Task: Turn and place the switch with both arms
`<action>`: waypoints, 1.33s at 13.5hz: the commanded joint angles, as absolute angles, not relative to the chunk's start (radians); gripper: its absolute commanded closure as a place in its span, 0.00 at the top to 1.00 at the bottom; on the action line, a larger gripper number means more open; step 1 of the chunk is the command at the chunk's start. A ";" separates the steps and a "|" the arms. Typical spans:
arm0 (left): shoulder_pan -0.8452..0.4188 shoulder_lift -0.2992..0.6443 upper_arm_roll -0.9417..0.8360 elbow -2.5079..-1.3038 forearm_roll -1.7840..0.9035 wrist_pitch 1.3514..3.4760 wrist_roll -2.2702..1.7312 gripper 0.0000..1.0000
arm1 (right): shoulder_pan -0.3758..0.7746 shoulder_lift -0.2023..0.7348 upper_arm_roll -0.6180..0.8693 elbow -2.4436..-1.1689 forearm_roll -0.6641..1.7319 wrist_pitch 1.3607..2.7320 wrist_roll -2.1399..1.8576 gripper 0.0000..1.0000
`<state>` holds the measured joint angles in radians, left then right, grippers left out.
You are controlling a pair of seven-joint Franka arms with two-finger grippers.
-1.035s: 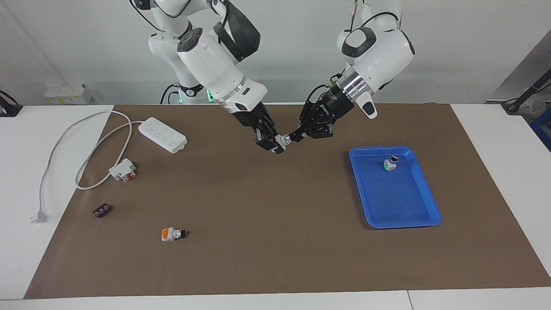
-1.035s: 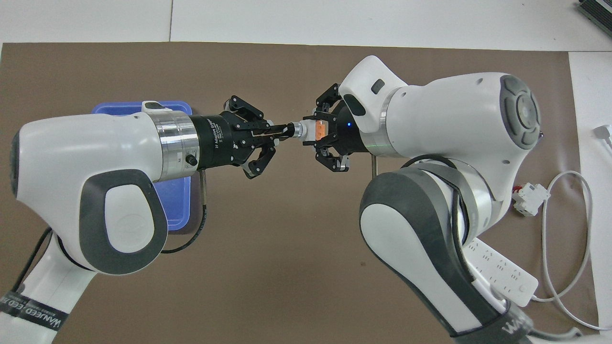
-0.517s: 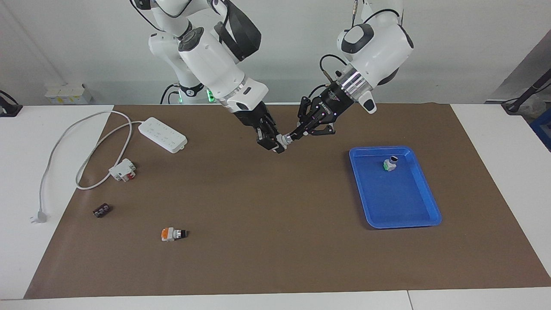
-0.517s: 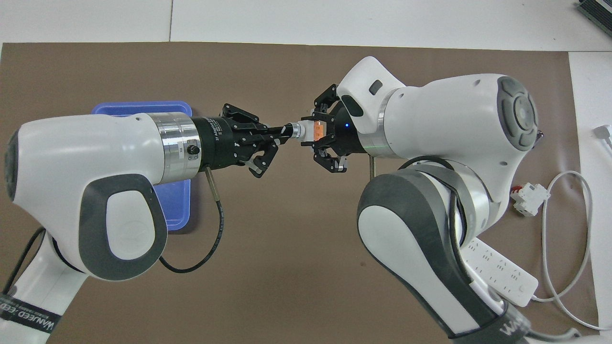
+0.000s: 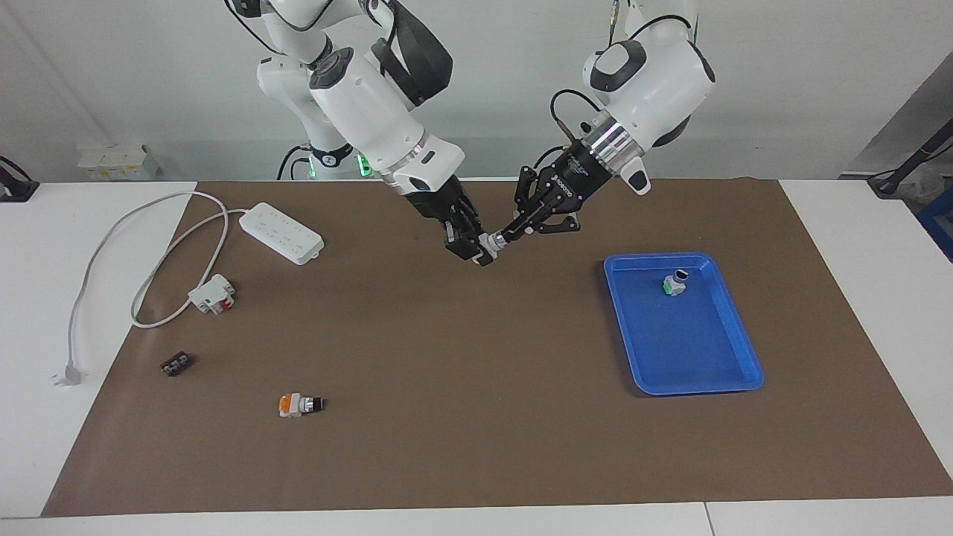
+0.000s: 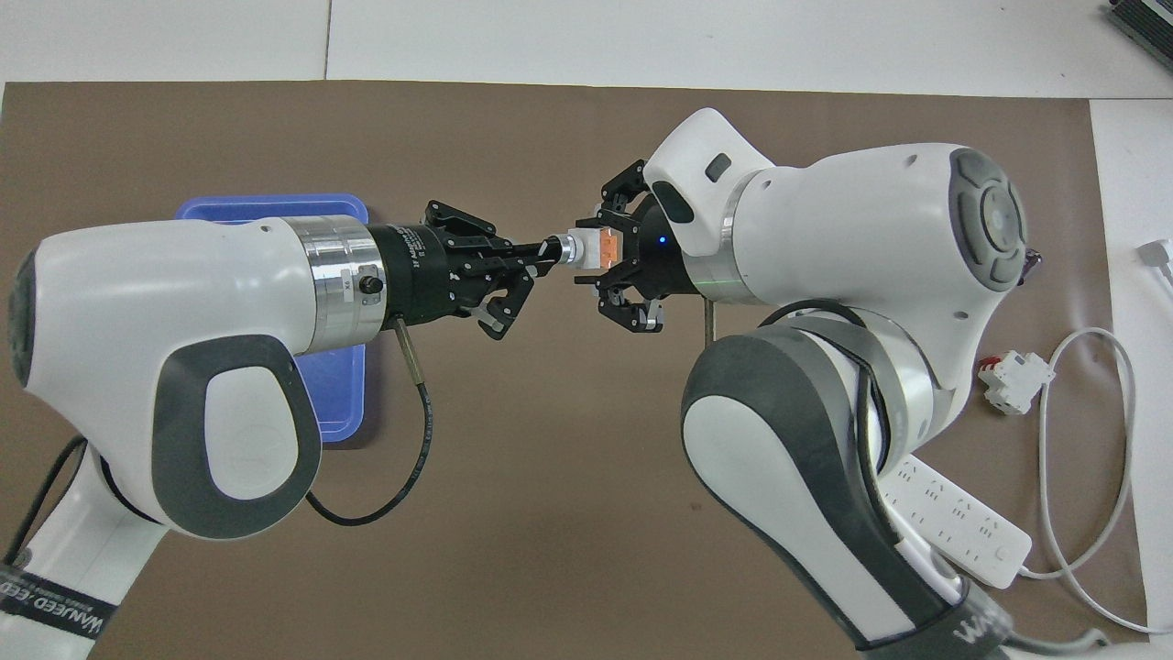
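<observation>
A switch (image 5: 489,240) with a whitish body, black knob and orange end face is in the air between both grippers, over the middle of the brown mat, near the robots. My left gripper (image 6: 548,248) is shut on its black knob. My right gripper (image 6: 603,248) is opening around the body at the orange end block (image 6: 609,246). A second switch (image 5: 675,284) stands in the blue tray (image 5: 692,376). A third switch (image 5: 299,404) lies on the mat toward the right arm's end, farther from the robots.
A white power strip (image 5: 281,232) with its cable, a white-and-red boxy block (image 5: 213,292) and a small black terminal strip (image 5: 177,364) lie toward the right arm's end. The tray sits toward the left arm's end, partly covered by the left arm in the overhead view (image 6: 229,203).
My left wrist has turned about its own axis while gripping the knob; its cable has swung round. Both grippers shifted slightly; the left still holds the switch and the right is opening to let it go.
</observation>
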<state>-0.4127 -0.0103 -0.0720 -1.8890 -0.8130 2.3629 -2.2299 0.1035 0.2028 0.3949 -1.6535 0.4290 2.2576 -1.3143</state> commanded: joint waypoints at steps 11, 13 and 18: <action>-0.416 -0.005 -0.069 -1.878 -0.384 2.375 -2.148 0.00 | 0.087 0.176 0.391 -1.678 0.370 2.240 -1.188 1.00; -0.411 -0.008 -0.067 -1.882 -0.332 2.344 -2.027 0.00 | 0.086 0.175 0.388 -1.671 0.325 2.238 -1.158 1.00; -0.335 -0.017 -0.054 -1.894 -0.282 2.287 -1.690 0.00 | 0.037 0.138 0.384 -1.666 0.267 2.177 -1.083 1.00</action>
